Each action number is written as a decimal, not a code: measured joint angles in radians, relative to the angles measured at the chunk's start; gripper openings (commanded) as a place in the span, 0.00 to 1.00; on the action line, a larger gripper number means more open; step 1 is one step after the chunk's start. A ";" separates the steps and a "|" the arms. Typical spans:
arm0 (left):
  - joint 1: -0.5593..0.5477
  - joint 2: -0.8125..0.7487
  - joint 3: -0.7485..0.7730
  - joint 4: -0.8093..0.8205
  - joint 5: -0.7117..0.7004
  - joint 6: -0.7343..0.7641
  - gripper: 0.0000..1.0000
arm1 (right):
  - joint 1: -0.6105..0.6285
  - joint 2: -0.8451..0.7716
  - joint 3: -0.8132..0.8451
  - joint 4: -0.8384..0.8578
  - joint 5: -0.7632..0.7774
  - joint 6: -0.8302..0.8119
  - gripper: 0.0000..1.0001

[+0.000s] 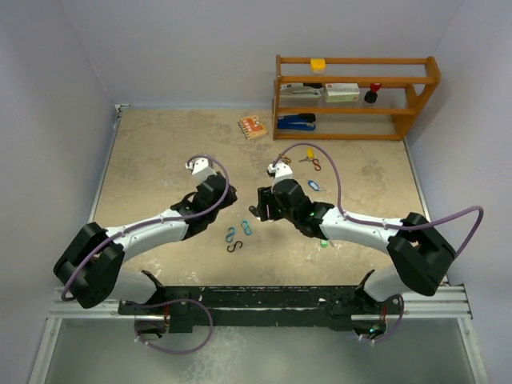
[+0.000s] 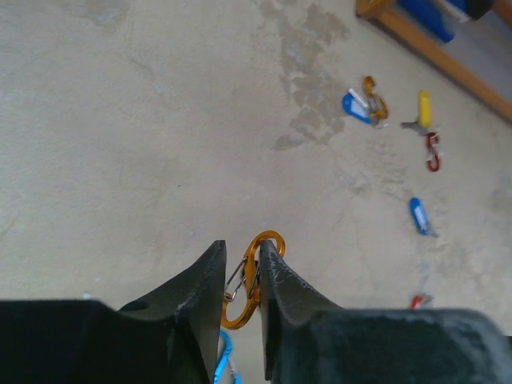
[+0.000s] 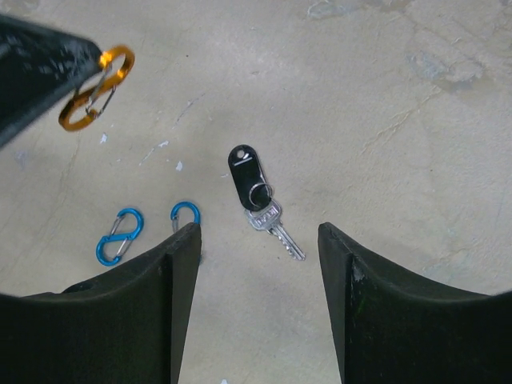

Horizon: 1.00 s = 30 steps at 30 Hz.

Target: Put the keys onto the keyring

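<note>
My left gripper [image 2: 242, 250] is shut on an orange S-shaped keyring clip [image 2: 254, 276], held well above the table; the clip's top loop pokes out past the fingertips. The same clip [image 3: 70, 124] shows at the upper left of the right wrist view. My right gripper [image 3: 258, 232] is open and hovers over a black-tagged key [image 3: 244, 176] lying flat, with nothing between the fingers. More keys lie further back: a yellow one [image 2: 424, 108], a blue one [image 2: 418, 214], and a blue tag [image 2: 356, 106] beside another orange clip. Seen from above, both grippers [image 1: 232, 194] [image 1: 260, 210] face each other mid-table.
Two blue S-clips [image 3: 120, 236] [image 3: 186, 214] lie left of my right fingers, and a black clip [image 1: 234, 246] sits nearer the bases. A red clip [image 2: 433, 152] lies by the yellow key. A wooden shelf [image 1: 356, 96] with office items stands at the back right, with an orange notebook [image 1: 253, 126] beside it.
</note>
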 measured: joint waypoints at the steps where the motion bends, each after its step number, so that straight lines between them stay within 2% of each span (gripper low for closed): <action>1: 0.000 0.002 0.009 0.011 0.005 -0.022 0.32 | 0.000 -0.010 -0.034 0.035 -0.001 0.000 0.63; 3: 0.000 0.004 0.023 0.031 0.016 -0.062 0.36 | 0.000 -0.022 -0.078 0.089 -0.005 -0.001 0.63; 8: 0.000 0.022 0.051 0.088 0.062 -0.156 0.37 | 0.000 -0.047 -0.161 0.230 -0.032 -0.006 0.64; 17: 0.000 0.061 0.038 0.227 0.162 -0.275 0.37 | -0.039 -0.104 -0.200 0.394 -0.132 0.035 0.64; 23: 0.000 0.062 0.014 0.262 0.188 -0.309 0.37 | -0.145 -0.125 -0.256 0.492 -0.237 0.151 0.66; 30: 0.000 0.063 0.011 0.288 0.204 -0.319 0.37 | -0.177 -0.105 -0.266 0.554 -0.313 0.231 0.68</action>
